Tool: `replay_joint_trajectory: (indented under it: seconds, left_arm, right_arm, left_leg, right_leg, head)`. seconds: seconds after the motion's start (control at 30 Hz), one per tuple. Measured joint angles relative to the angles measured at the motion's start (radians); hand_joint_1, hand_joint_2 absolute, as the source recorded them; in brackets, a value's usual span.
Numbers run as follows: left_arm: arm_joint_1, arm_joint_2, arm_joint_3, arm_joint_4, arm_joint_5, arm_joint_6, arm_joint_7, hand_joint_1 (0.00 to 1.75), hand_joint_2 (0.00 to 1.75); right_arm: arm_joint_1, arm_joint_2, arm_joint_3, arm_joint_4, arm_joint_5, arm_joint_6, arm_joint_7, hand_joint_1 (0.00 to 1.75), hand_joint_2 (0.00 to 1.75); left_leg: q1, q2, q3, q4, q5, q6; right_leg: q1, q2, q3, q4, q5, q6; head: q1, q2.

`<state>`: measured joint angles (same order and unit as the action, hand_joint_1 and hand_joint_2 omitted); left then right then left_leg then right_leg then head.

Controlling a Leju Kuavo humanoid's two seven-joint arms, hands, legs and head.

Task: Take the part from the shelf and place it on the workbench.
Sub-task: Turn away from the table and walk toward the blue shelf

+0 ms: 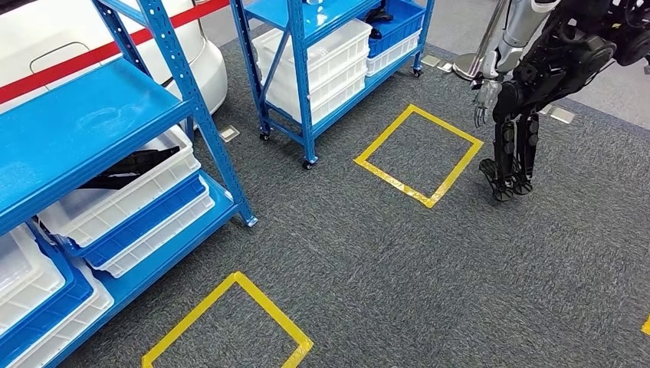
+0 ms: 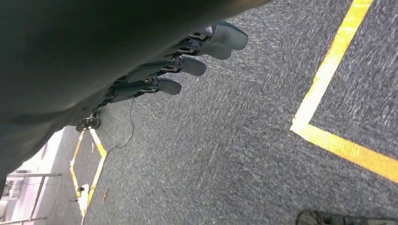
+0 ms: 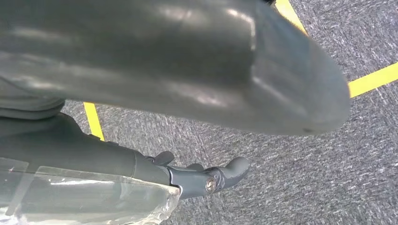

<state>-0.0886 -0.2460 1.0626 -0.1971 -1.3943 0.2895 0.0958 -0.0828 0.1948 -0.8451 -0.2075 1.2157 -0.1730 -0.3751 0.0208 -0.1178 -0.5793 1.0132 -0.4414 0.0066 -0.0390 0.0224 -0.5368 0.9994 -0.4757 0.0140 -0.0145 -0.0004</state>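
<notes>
- The head view looks down on a grey carpet floor (image 1: 383,253) with two blue shelf racks: a near shelf (image 1: 84,130) at the left and a far shelf (image 1: 306,23) behind it
- The near shelf carries stacked white and blue bins; a dark part (image 1: 126,169) lies in the top white bin (image 1: 115,203) on the lower level, under the blue shelf board
- The far shelf holds stacked white bins (image 1: 318,65) and a blue bin (image 1: 398,23) with something dark in it, too small to identify
- Yellow tape squares are marked on the floor, one (image 1: 418,153) near the far shelf and another (image 1: 230,326) close to the near shelf
- Another humanoid robot (image 1: 536,69) stands at the upper right beside the far tape square, its arm hanging down
- In the left wrist view the left robot hand (image 2: 187,56) hangs over the carpet, its dark fingers (image 2: 164,86) stretched out side by side and holding nothing
- In the right wrist view the right robot hand (image 3: 197,176) also hangs above the carpet; its thick thumb (image 3: 234,70) fills much of the picture, the fingers lie loosely out and nothing is in its grasp
- A white car body with a red stripe (image 1: 100,54) stands behind the near shelf
</notes>
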Motion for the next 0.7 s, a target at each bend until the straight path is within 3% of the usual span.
replay_joint_trajectory:
  seconds: [0.03,0.1,0.17,0.2,0.23,0.27,0.33,0.4,0.47,0.5,0.57,0.63,0.7]
  left_arm:
    - [0.0,0.001,0.0,0.0,-0.001,0.001,0.0,0.0,0.0]
    - [-0.002,0.002,0.0,0.0,-0.002,0.003,0.0,0.0,0.0]
    - [-0.003,0.002,-0.001,0.0,-0.003,0.003,-0.001,0.0,0.0]
    - [-0.002,0.002,-0.001,0.0,-0.003,0.003,-0.002,0.0,0.0]
    - [-0.002,0.002,-0.001,0.0,-0.004,0.003,-0.004,0.0,0.0]
    - [-0.001,0.002,-0.001,0.0,-0.004,0.004,-0.006,0.0,0.0]
    - [-0.004,0.005,-0.001,0.0,-0.005,0.004,-0.009,0.0,0.0]
    - [-0.009,0.008,-0.001,0.0,-0.005,0.004,-0.012,0.0,0.0]
    - [-0.012,0.008,-0.001,-0.001,-0.003,0.004,-0.015,0.0,0.0]
    - [-0.011,0.008,-0.001,-0.001,-0.001,0.004,-0.017,0.0,0.0]
    - [-0.012,0.006,-0.001,0.0,0.002,0.004,-0.02,0.0,0.0]
    - [-0.015,0.004,-0.001,0.0,0.004,0.004,-0.024,0.0,0.0]
    - [-0.016,0.002,-0.001,0.0,0.005,0.004,-0.029,0.0,0.0]
  right_arm:
    - [0.0,0.001,0.001,0.0,0.0,0.001,0.0,0.0,0.0]
    - [0.002,0.003,0.002,0.0,0.0,0.001,0.0,0.0,0.0]
    - [0.004,0.002,0.002,0.0,0.0,0.001,0.0,0.0,0.0]
    - [0.004,0.002,0.002,0.0,0.0,0.001,0.0,0.0,0.0]
    - [0.004,0.002,0.002,0.0,-0.001,0.001,0.0,0.0,0.0]
    - [0.003,0.003,0.002,0.0,-0.002,0.001,0.0,0.0,0.0]
    - [0.002,0.007,0.002,0.0,-0.004,0.001,0.001,0.0,0.0]
    - [-0.002,0.012,0.001,0.0,-0.004,0.003,0.001,0.0,0.0]
    - [-0.007,0.016,0.002,0.0,-0.005,0.004,0.002,0.0,0.0]
    - [-0.009,0.017,0.002,0.0,-0.004,0.005,0.002,0.0,0.0]
    - [-0.01,0.017,0.002,0.0,-0.004,0.005,0.003,0.0,0.0]
    - [-0.008,0.014,0.002,0.0,-0.004,0.006,0.003,0.0,0.0]
    - [-0.005,0.009,0.002,0.0,-0.003,0.007,0.004,0.0,0.0]
  left_leg:
    - [0.001,0.024,-0.011,0.026,-0.014,-0.003]
    - [0.0,0.085,-0.065,0.138,-0.07,-0.008]
    - [0.0,0.11,-0.136,0.267,-0.12,-0.008]
    - [0.0,0.113,-0.155,0.295,-0.122,-0.004]
    - [-0.002,0.114,-0.152,0.283,-0.103,0.002]
    - [-0.007,0.121,-0.128,0.232,-0.069,0.014]
    - [-0.028,0.167,-0.058,0.097,-0.009,0.047]
    - [-0.047,0.206,-0.024,0.029,0.003,0.068]
    - [-0.053,0.191,-0.018,0.013,0.003,0.074]
    - [-0.05,0.176,-0.007,-0.006,0.011,0.077]
    - [-0.038,0.145,0.02,-0.047,0.03,0.086]
    - [-0.03,0.114,0.028,-0.061,0.041,0.087]
    - [-0.027,0.079,0.028,-0.06,0.04,0.08]
  right_leg:
    - [0.001,-0.008,0.002,-0.001,0.0,-0.006]
    - [0.009,-0.029,0.006,-0.001,-0.004,-0.017]
    - [0.019,-0.053,0.008,-0.001,-0.01,-0.026]
    - [0.024,-0.066,0.01,-0.001,-0.013,-0.029]
    - [0.03,-0.077,0.013,-0.001,-0.016,-0.032]
    - [0.035,-0.089,0.018,-0.002,-0.02,-0.034]
    - [0.043,-0.111,0.029,-0.004,-0.029,-0.035]
    - [0.044,-0.133,0.035,-0.008,-0.036,-0.03]
    - [0.045,-0.159,0.045,-0.018,-0.038,-0.024]
    - [0.046,-0.158,0.05,-0.021,-0.039,-0.022]
    - [0.048,-0.107,0.038,0.02,-0.06,-0.022]
    - [0.038,-0.042,-0.026,0.14,-0.104,-0.023]
    - [0.025,-0.026,-0.087,0.234,-0.124,-0.01]
  head:
    - [-0.003,0.0]
    - [-0.007,0.0]
    - [-0.009,0.0]
    - [-0.009,0.0]
    - [-0.009,0.0]
    - [-0.009,0.0]
    - [-0.007,0.0]
    - [-0.005,0.0]
    - [-0.005,0.0]
    - [-0.005,0.0]
    - [-0.003,0.0]
    - [0.0,0.0]
    - [0.003,0.0]
